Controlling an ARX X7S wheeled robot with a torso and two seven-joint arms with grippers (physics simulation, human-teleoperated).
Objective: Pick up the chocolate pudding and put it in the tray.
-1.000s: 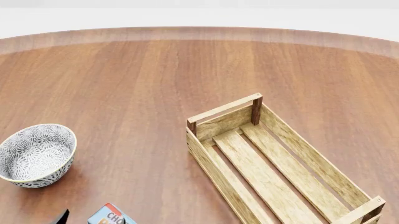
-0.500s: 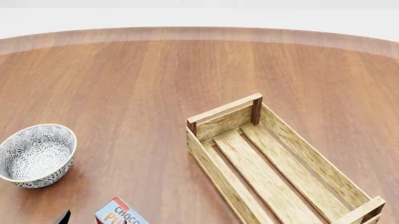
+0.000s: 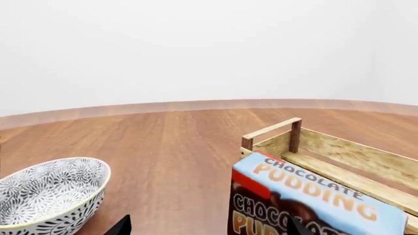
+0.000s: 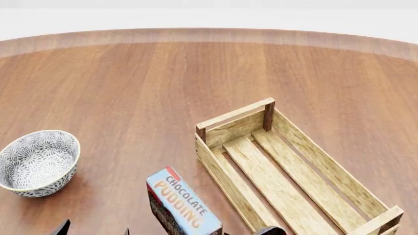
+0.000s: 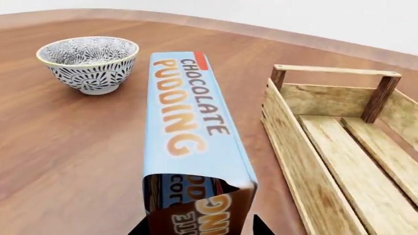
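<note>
Pudding carton & crate
Chocolate pudding [image 4: 181, 204] light-blue top up, raised, just left of empty light-wood slatted tray [image 4: 230, 128], not inside.

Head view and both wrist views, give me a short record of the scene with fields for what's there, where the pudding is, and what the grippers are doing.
table: round wooden top
chocolate pudding: carton, light-blue face up, between bowl and tray, apart from both
tray: slatted wooden crate, nothing inside, on the robot's right of the carton
bowl: grey-patterned, nothing inside, on the robot's left
right gripper: dark fingertips either side of the carton's near end; grip not confirmable
left gripper: only tips at frame edge
task status: carton not yet in tray
</note>
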